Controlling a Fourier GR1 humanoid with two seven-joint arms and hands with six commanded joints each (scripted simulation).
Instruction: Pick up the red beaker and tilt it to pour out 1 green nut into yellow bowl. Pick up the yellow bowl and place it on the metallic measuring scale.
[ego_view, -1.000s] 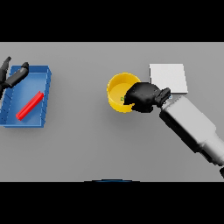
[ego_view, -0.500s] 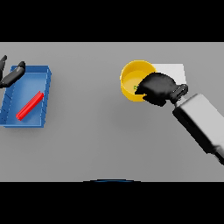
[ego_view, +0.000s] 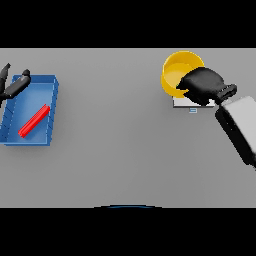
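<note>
At the far right of the grey surface (ego_view: 125, 150), the right robot hand (ego_view: 202, 85) grasps the yellow bowl (ego_view: 177, 70) by its rim over the metallic measuring scale (ego_view: 182, 102), while the left robot hand (ego_view: 12, 85), fingers relaxed, shows beside the blue tray (ego_view: 50, 115) holding a red bar (ego_view: 34, 121).

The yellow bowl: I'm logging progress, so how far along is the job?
The pour cannot be confirmed: no green nut shows, and a red object lies in the blue tray by the left hand. In hand: the right hand grips the yellow bowl over the metallic scale. Left: setting the bowl down and letting go.
</note>
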